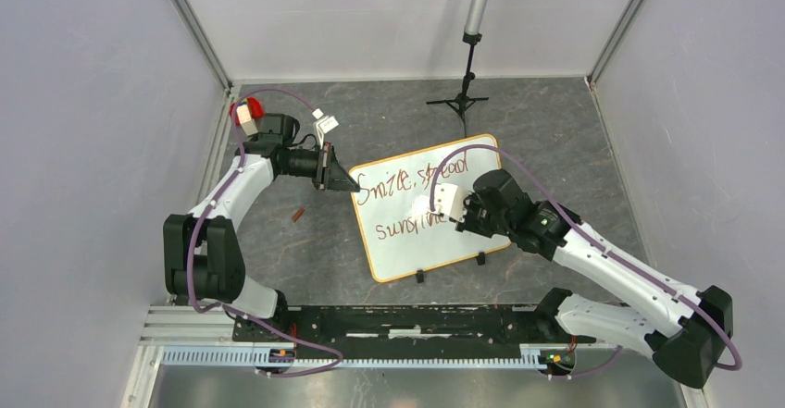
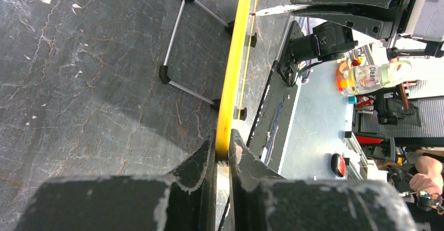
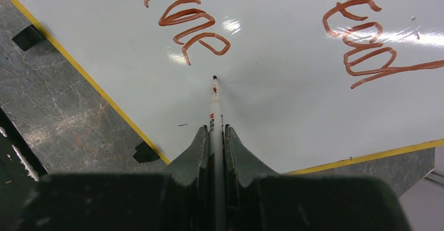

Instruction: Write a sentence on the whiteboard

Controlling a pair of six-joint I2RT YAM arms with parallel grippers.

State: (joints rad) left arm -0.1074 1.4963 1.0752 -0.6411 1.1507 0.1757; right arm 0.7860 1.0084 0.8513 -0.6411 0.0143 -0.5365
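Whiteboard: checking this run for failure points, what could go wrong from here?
The left gripper pinches the whiteboard only by its thin edge, so writing pressure might shift it. The thin marker could slip or tilt in the right gripper. Its tip sits near the sentence, so smudging is possible.

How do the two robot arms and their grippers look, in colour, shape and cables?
Both arms, the left arm and the right arm, have white shell links between bulky black joints. A thin purple cable loops along each. The left gripper and right gripper have black wedge-shaped fingers with scuffed, whitish edges. A red and white part sits by the left wrist.
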